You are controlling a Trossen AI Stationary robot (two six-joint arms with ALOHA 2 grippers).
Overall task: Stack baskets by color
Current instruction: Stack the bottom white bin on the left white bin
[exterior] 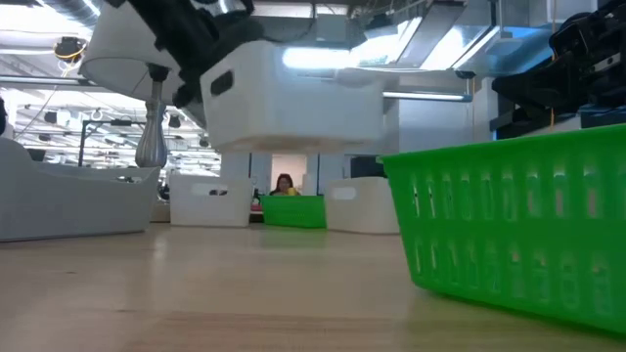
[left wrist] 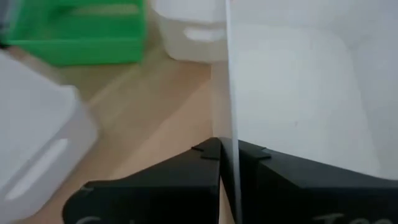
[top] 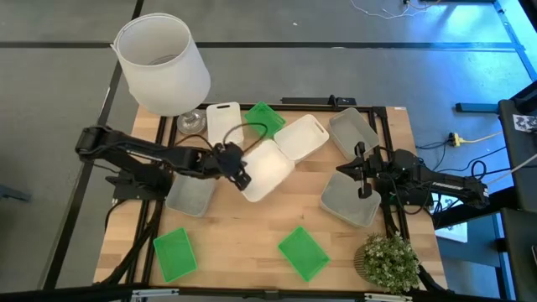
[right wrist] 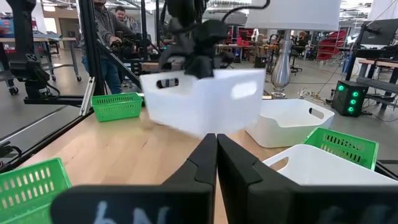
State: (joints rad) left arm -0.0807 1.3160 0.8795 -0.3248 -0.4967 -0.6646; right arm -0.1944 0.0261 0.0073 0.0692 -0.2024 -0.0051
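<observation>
My left gripper (top: pixel 237 170) is clamped on a white basket's (top: pixel 268 170) rim, lifted off the worktop (top: pixel 243 243). My right gripper (top: pixel 363 180) waits with fingers together above a grey basket (top: pixel 348 204).

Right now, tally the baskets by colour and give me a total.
White baskets: 3
Grey baskets: 3
Green baskets: 3
Total: 9

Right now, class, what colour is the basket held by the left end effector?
White basket, shown best in the high view.
</observation>
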